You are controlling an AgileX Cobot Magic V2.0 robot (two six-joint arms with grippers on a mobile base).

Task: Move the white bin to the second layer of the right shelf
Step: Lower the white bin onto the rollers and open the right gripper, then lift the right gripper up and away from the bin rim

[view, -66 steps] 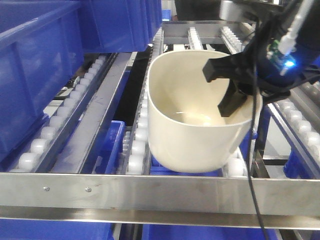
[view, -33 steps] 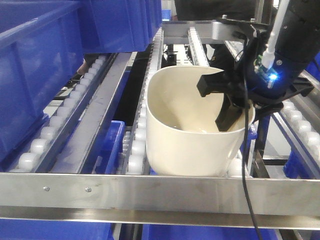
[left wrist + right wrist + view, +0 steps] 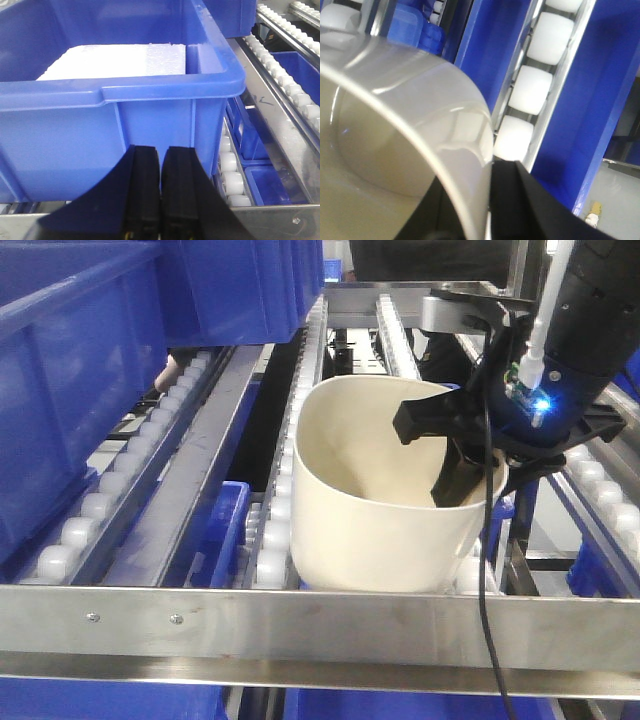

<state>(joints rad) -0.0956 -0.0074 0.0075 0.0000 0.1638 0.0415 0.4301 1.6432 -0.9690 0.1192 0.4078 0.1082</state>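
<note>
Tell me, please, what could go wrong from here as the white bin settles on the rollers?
The white bin sits tilted on the roller rails, so released now it might rock or roll toward the front bar. The right gripper grips only one wall, so the bin could twist. Its dangling cable may snag on the bar.

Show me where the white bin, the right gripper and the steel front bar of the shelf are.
white bin (image 3: 370, 540), front-facing view, on its near outer wall.
right gripper (image 3: 455, 455), front-facing view, where its fingers clamp the bin's right rim.
steel front bar (image 3: 300, 625), front-facing view, on its flat face below the bin.
</note>
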